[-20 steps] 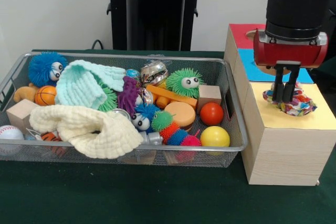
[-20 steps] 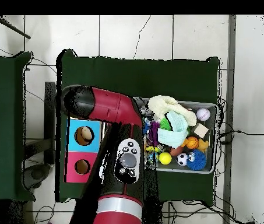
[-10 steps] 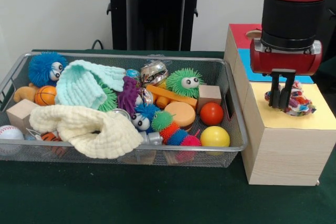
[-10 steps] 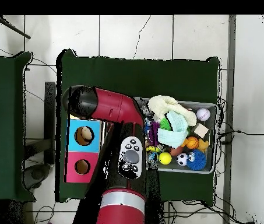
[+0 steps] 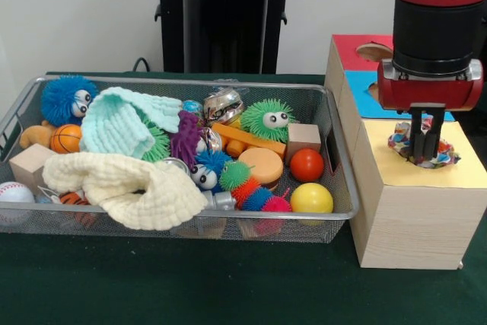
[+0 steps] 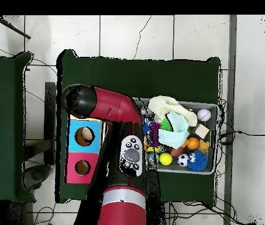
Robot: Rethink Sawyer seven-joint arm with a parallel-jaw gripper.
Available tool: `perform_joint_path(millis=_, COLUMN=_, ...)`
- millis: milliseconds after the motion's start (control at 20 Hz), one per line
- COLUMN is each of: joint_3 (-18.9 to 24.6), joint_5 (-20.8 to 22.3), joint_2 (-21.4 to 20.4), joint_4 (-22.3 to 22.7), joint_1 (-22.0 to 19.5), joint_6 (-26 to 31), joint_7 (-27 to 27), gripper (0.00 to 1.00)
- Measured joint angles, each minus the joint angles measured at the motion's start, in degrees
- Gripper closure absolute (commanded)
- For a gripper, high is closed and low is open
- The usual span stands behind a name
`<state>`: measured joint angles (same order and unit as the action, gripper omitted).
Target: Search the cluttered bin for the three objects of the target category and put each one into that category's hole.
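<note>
One wrinkly wrapper wad (image 5: pixel 444 159), printed red, yellow, blue and white, lies on the yellow-topped wooden box (image 5: pixel 466 177) to the right of the wire mesh bin (image 5: pixel 335 131). My gripper (image 5: pixel 425 159) hangs straight down over it. Its fingers are close together and the tips press into the middle of the wad. The hole in the yellow top is hidden under the wad. I see no other wrapper wad in the bin. In the overhead view my arm (image 6: pixel 114 108) covers the gripper and the yellow box.
The bin holds a cream cloth (image 5: pixel 125 186), a mint cloth (image 5: pixel 122 123), spiky balls (image 5: pixel 266 118), a silvery can (image 5: pixel 223 104), wooden blocks and smooth balls (image 5: pixel 311 199). Blue-topped (image 5: pixel 359 97) and red-topped (image 5: pixel 348 47) boxes stand behind the yellow one.
The gripper shifted left, then moved right and came down onto the wad's middle. The wad stayed on the yellow box.
</note>
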<state>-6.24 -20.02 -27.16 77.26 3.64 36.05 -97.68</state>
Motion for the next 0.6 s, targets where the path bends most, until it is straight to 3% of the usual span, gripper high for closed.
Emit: perform_joint_path(millis=600, joint_3=0.3, joint_5=0.0, joint_2=0.2, joint_4=0.0, joint_1=-0.3, joint_6=0.0, joint_7=0.0, gripper=1.0)
